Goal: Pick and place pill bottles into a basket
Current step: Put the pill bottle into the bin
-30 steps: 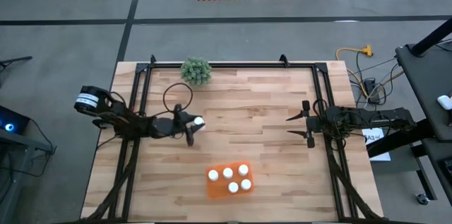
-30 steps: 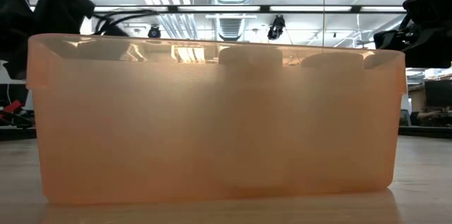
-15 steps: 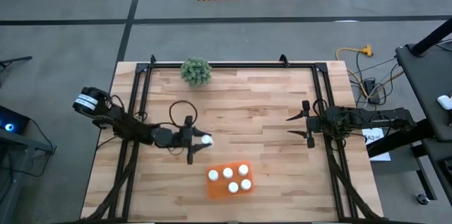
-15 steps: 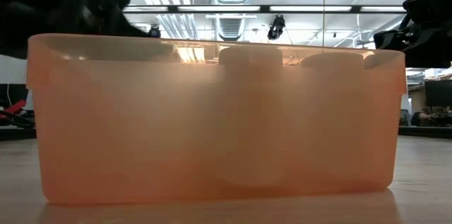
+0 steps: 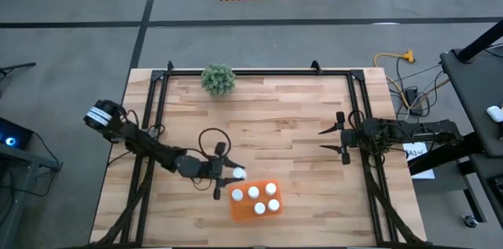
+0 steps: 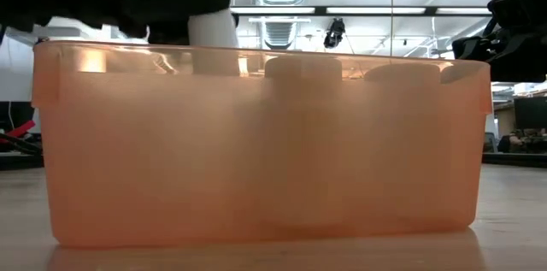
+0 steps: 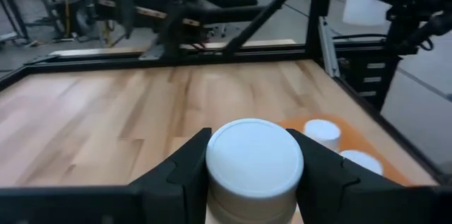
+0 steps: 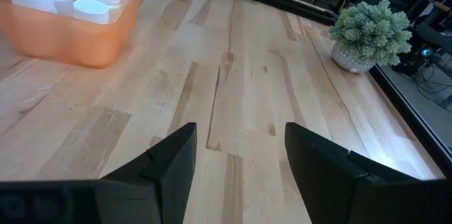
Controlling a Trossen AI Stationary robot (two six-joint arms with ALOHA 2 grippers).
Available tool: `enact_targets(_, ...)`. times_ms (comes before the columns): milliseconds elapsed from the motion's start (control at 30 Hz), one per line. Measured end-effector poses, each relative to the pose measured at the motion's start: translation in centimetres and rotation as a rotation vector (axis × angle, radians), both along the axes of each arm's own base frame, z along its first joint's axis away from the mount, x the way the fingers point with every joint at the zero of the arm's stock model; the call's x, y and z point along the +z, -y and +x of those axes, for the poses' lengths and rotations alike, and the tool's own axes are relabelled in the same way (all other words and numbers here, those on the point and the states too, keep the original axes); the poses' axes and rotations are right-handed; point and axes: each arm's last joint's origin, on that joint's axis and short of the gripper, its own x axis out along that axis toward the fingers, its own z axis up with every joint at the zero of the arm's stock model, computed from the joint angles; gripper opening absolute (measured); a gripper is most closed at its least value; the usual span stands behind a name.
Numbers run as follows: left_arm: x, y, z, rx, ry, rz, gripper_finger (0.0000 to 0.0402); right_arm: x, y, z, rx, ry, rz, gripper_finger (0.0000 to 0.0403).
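Note:
My left gripper [image 5: 229,173] is shut on a white pill bottle [image 5: 238,173] and holds it just off the far left corner of the orange basket [image 5: 236,211]. The low view shows that bottle [image 6: 214,30] above the basket's far rim [image 6: 256,49]. Several more white-capped pill bottles [image 5: 259,199] stand upright inside the basket, on its floor. My right gripper [image 5: 343,140] waits open over the table's right side with nothing between its fingers [image 8: 166,164]. My left gripper pinches the bottle between its two fingers [image 7: 185,171], which sit on opposite sides of the body just below the cap [image 7: 254,155]. The fingers come in about level from the table's left. The bottle stays upright, cap up, lifted clear of the table.
A small green plant [image 5: 218,78] stands near the far edge of the table. A black metal frame [image 5: 259,71] runs along the far and side edges. Bare wood [image 5: 275,135] lies between the two grippers.
My left gripper has carried the bottle toward the near edge and to the right, up to the basket's far left corner, rising a little and turning on the way. The bottle has stayed upright in the hold.

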Motion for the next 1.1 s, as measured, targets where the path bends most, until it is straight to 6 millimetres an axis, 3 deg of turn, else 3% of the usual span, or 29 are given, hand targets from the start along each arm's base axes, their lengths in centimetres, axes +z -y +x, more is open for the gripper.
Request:
enact_targets(300,1.5,4.2,0.5,-0.094,0.038,-0.018,0.0141,0.0,0.0,0.0,-0.001,0.0,0.0,0.0206)
enact_targets(533,0.6,7.3,0.5,-0.137,0.016,-0.001,0.0141,0.0,0.0,0.0,-0.001,0.001,0.0,0.0206)
enact_targets(867,-1.6,9.4,2.8,-0.116,-0.026,0.033,0.0141,0.0,0.0,0.0,-0.001,0.0,0.0,0.0206)
enact_targets(1100,-1.8,9.7,2.8,-0.122,-0.031,0.034,0.0141,0.0,0.0,0.0,0.0,0.0,0.0,0.0206)
